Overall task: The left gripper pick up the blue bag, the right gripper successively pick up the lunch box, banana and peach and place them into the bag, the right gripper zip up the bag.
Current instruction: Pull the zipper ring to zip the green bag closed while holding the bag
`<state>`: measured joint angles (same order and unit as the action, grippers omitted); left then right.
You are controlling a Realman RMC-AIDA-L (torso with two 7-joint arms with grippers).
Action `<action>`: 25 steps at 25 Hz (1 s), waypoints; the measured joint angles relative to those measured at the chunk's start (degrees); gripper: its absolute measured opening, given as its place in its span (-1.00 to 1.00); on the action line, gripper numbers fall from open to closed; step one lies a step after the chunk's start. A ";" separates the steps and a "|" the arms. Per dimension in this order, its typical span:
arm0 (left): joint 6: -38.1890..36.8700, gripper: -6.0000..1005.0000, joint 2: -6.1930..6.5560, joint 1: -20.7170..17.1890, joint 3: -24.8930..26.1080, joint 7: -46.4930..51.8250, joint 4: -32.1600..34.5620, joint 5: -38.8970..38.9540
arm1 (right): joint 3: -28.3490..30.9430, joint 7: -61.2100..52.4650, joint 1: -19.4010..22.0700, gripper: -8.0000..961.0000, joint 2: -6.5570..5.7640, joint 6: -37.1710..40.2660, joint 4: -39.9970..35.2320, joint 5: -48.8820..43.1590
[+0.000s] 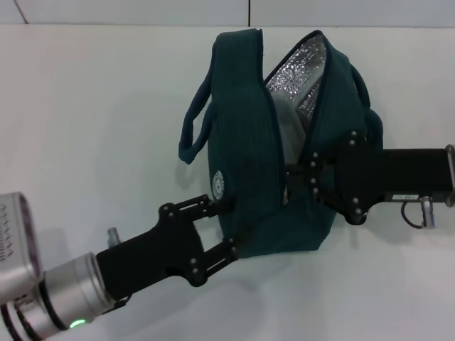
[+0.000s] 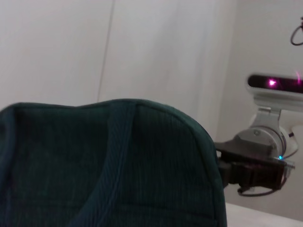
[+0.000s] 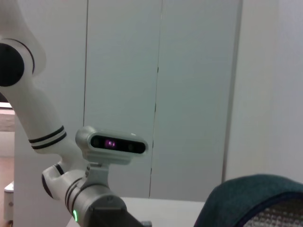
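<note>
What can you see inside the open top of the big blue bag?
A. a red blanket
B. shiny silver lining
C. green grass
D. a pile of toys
B: in the head view the blue bag gapes open at its top and shows crinkly silver foil lining, while the left gripper and the right gripper are at its two sides.

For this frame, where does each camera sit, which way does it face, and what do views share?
Head view: high on the robot, looking down at the blue bag, left gripper and right gripper at its sides.
Left wrist view: behind the bag's outer wall, facing across to the right arm.
Right wrist view: beside the bag's rim, facing back to the left arm.
Shared: all three show the bag.
</note>
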<state>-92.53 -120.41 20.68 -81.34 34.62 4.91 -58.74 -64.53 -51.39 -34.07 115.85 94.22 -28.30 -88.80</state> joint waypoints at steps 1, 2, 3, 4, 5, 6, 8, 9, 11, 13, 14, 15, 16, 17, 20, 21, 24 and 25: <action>0.25 -0.05 -0.03 0.32 -0.12 0.08 -0.01 -0.01 | -0.02 0.07 -0.10 -0.94 0.00 0.00 0.01 0.13; 0.87 -0.06 -0.15 0.63 -0.08 0.13 -0.04 0.05 | -0.02 0.15 -0.18 -0.94 -0.01 0.00 0.04 0.23; 1.55 -0.07 -0.23 0.86 0.01 0.17 -0.04 0.34 | -0.03 0.25 -0.25 -0.94 -0.01 0.00 0.06 0.30; 1.96 -0.07 -0.28 0.97 0.06 0.19 -0.05 0.56 | -0.03 0.40 -0.27 -0.94 -0.01 0.00 0.06 0.34; 2.29 -0.08 -0.28 1.07 0.13 0.25 -0.06 0.74 | 0.00 0.51 -0.29 -0.94 -0.02 0.00 0.06 0.38; 2.50 -0.08 -0.27 1.19 0.22 0.40 -0.06 0.89 | 0.08 0.62 -0.29 -0.94 -0.02 0.00 0.06 0.44; 2.59 -0.09 -0.17 1.31 0.34 0.75 0.03 1.32 | 0.26 0.67 -0.29 -0.94 -0.02 0.00 0.06 0.52; 2.61 -0.10 -0.10 1.32 0.39 0.85 0.07 1.77 | 0.31 0.68 -0.29 -0.94 -0.02 0.00 0.06 0.58; 2.63 -0.11 -0.02 1.20 0.40 0.74 0.05 3.22 | 0.35 0.68 -0.30 -0.94 -0.02 0.00 0.06 0.82; 2.70 -0.17 -0.03 0.98 0.39 0.12 0.19 4.15 | 0.34 0.68 -0.30 -0.94 -0.07 0.00 0.07 1.28; 2.73 -0.24 -0.04 0.92 0.35 -0.24 0.31 4.28 | 0.33 0.68 -0.28 -0.94 -0.11 0.02 0.08 1.52; 2.74 -0.30 -0.04 0.91 0.25 -0.68 0.42 4.26 | 0.33 0.68 -0.22 -0.94 -0.15 0.10 0.09 1.80; 2.74 -0.36 -0.02 0.96 0.16 -1.12 0.43 4.22 | 0.34 0.68 -0.18 -0.94 -0.17 0.19 0.09 1.89; 2.74 -0.42 -0.01 1.01 0.10 -1.37 0.43 4.22 | 0.40 0.68 -0.13 -0.94 -0.18 0.27 0.10 1.97; 2.80 -0.46 0.07 1.35 0.04 -2.20 0.44 4.15 | 0.47 0.68 -0.08 -0.94 -0.19 0.28 0.10 2.05; 2.81 -0.47 0.11 1.48 0.04 -2.44 0.51 4.04 | 0.47 0.68 -0.07 -0.94 -0.19 0.22 0.10 2.16; 2.83 -0.51 0.23 1.85 0.04 -3.29 0.64 3.88 | 0.52 0.68 -0.01 -0.94 -0.20 0.11 0.10 3.38; 2.86 -0.52 0.24 1.86 0.04 -3.78 0.65 3.88 | 0.53 0.68 0.05 -0.94 -0.20 0.08 0.10 3.91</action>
<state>-89.68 -120.17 22.54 -81.30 30.84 5.56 -54.86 -64.00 -50.71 -34.02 115.65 94.30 -28.21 -84.90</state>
